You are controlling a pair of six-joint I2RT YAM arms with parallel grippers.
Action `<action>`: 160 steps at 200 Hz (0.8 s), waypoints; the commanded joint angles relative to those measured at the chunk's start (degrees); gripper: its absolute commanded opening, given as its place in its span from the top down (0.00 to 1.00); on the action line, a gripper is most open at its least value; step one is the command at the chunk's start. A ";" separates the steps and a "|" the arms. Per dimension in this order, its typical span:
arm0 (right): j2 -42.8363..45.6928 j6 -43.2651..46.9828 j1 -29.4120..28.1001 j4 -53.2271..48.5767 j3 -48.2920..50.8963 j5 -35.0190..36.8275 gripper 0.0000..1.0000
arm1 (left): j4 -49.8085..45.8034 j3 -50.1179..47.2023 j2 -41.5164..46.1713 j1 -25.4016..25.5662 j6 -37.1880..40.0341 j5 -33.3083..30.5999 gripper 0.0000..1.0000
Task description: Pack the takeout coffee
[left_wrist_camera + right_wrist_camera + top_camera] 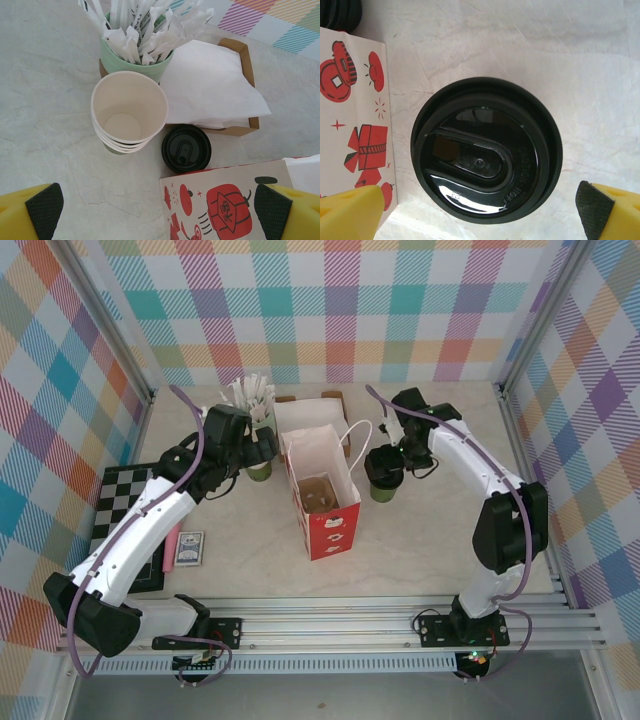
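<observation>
- Black plastic is capping the coffee [485, 170], which is standing upright on the table [430, 540], just right of the bag [322, 502] and outside it.
- Over that lid I am hovering my right gripper [480, 210], spreading its fingers [350, 212] wide, one on each side. Pale table is showing between each pad and the lid's rim, so they are gripping nothing.
- On the left side of the bag I am holding my left gripper [159, 207] wide open too, its yellow fingers [45, 207] sitting in the near corners of the wrist view with nothing between them.
- Below that gripper a stack of cups [129, 112] is standing upright, cream inside and lidless.
- A loose lid [186, 148] is lying flat on the table just right of the stack, between the tray [246, 60] and the bag's top edge.
- Wrapped straws [145, 25] are fanning out of a pale green holder [112, 57] just behind the stack, on its far side.
- White napkins [210, 85] are spilling over the brown tray to the right of the straws.
- The bag is standing open, white with red prints, and something brown is lying at its bottom; I cannot tell what.
- A checkerboard [120, 505] is lying at the left edge, partly under my left arm, with a small blue box [190, 548] near it.
</observation>
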State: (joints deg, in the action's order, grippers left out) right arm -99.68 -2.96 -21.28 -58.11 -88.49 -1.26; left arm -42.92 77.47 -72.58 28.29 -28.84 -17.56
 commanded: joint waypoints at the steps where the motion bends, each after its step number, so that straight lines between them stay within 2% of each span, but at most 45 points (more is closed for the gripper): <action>1: 0.00 -7.60 -1.01 -1.75 -1.12 3.32 0.00 | 0.67 -0.04 -0.28 -0.87 0.85 0.25 0.00; 77: -4.89 -8.33 -1.82 -2.88 -4.30 3.73 0.00 | 0.49 0.75 -2.09 -0.87 1.41 1.77 0.00; 121: -6.54 -9.29 -2.69 -4.76 -5.88 7.47 0.00 | 0.54 0.41 -2.85 -0.88 1.07 2.54 0.00; 160: -7.10 -10.02 -2.90 -4.49 -6.08 6.30 0.00 | 0.55 0.14 -2.88 -0.90 1.20 2.60 0.00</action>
State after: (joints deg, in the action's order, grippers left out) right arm -105.62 -11.60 -23.75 -61.21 -92.92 4.95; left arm -42.92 77.47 -75.07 28.29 -28.64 -15.46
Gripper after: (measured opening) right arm 0.999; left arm 0.999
